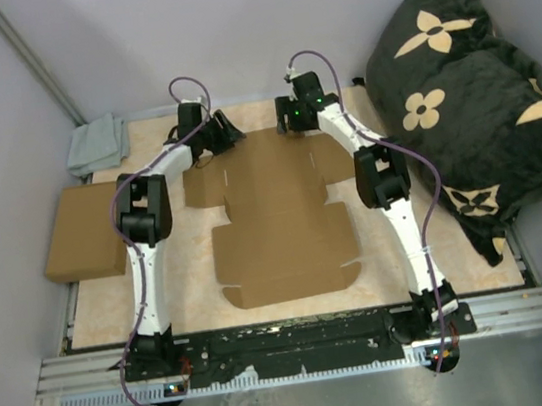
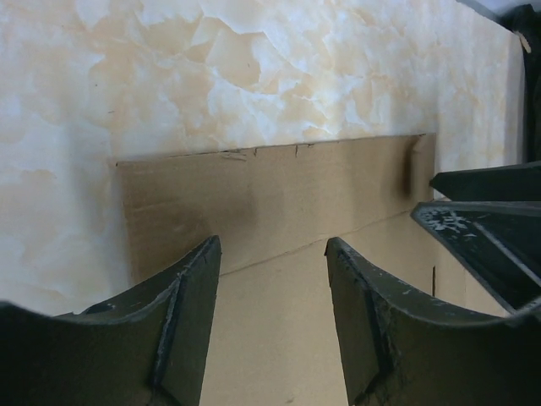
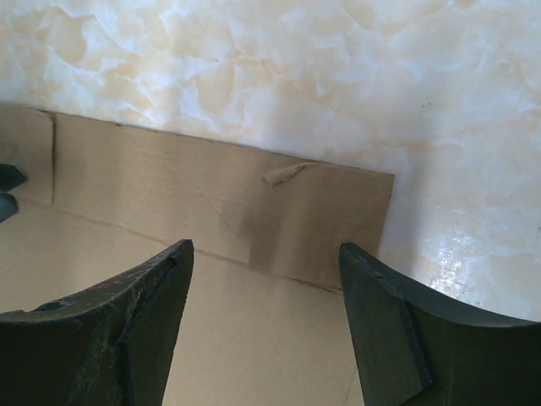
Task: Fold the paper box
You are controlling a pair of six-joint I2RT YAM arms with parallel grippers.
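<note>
- Top external view is showing the paper box (image 1: 278, 217) lying flat and unfolded on the desk (image 1: 114, 306), between the two arms, with its far edge under both wrists.
- At that edge the left pincer (image 2: 272, 249) is hanging with jaws apart above the far flap (image 2: 270, 190), and nothing is sitting between them. The right pincer (image 3: 266, 254) is doing the same at the flap's other corner, spread wide and gripping nothing. I cannot tell whether either is touching the cardboard.
- Going wrong, as I am judging it: the sheet is thin and is lying flush on a smooth, glossy top, so a fingertip may be skating over the edge instead of getting under it and shoving the whole sheet toward the bases.
- If one arm is lifting ahead of the other, the flap could be twisting or bending away from the crease (image 2: 338, 237) rather than along it.
- A torn sliver (image 3: 283, 173) is curling up near the right corner. A jaw catching there could be ripping it further.
- Materials: plain brown matte card, die-cut with slits, tabs and straight score lines. The desk is showing a cream marbled pattern with a sheen.
- Off to the sides, a folded cloth (image 1: 96, 145), a brown block (image 1: 85, 244) and a dark flower-printed cushion (image 1: 478, 93) are resting well apart from the sheet.
</note>
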